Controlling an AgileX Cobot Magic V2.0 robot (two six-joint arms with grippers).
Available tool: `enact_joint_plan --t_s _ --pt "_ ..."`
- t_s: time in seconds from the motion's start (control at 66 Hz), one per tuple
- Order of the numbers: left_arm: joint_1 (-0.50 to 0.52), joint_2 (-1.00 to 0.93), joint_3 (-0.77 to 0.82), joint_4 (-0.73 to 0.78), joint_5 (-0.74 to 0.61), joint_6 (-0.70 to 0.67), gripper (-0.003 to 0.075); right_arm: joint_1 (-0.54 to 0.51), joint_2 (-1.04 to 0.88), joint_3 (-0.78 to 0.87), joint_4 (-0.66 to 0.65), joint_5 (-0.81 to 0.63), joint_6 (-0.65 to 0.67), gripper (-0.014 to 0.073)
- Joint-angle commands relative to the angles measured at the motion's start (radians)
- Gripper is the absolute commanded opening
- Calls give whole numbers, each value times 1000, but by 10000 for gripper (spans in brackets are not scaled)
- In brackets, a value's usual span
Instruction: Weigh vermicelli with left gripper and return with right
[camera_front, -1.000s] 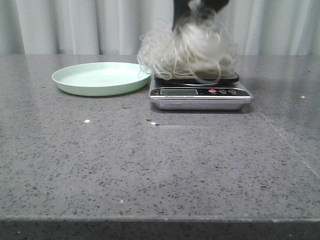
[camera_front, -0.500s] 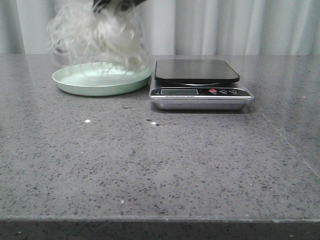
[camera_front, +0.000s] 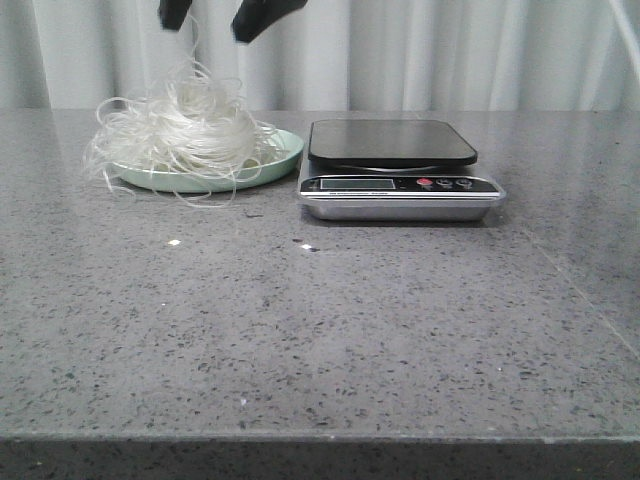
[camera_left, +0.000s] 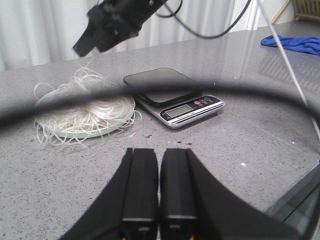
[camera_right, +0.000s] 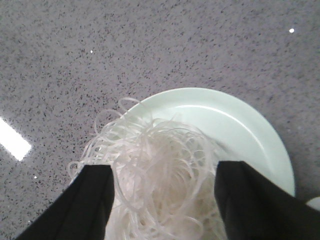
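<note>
The vermicelli (camera_front: 185, 130) is a loose white nest lying on the pale green plate (camera_front: 287, 149), with strands spilling over the plate's left rim. My right gripper (camera_front: 212, 22) hangs just above it, open and empty. In the right wrist view its fingers (camera_right: 95, 195) stand wide apart over the vermicelli (camera_right: 160, 150) and the plate (camera_right: 245, 135). My left gripper (camera_left: 160, 152) is shut and empty, low over the near table, well short of the vermicelli (camera_left: 87, 107). It is out of the front view.
A digital kitchen scale (camera_front: 400, 180) with a bare black platform stands right of the plate, and also shows in the left wrist view (camera_left: 172, 95). A blue cloth (camera_left: 295, 44) lies far right. A curtain hangs behind the table.
My right gripper carried the vermicelli left from the scale to the plate, let it go, and now stands open above it. The scale platform is now bare.
</note>
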Motion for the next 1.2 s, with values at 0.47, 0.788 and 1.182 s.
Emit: enact_joint_plan --t_s 0.47,0.788,1.182 --pt "0 12 -23 -13 -76 -11 128 -202 -748 731 -45 -216 -77 540" --pt "0 12 -23 -13 -76 -11 128 -204 -1162 1213 -97 -385 -77 540" --pt "0 12 -23 -13 -76 -11 128 -204 -1667 1717 -97 -636 -76 528"
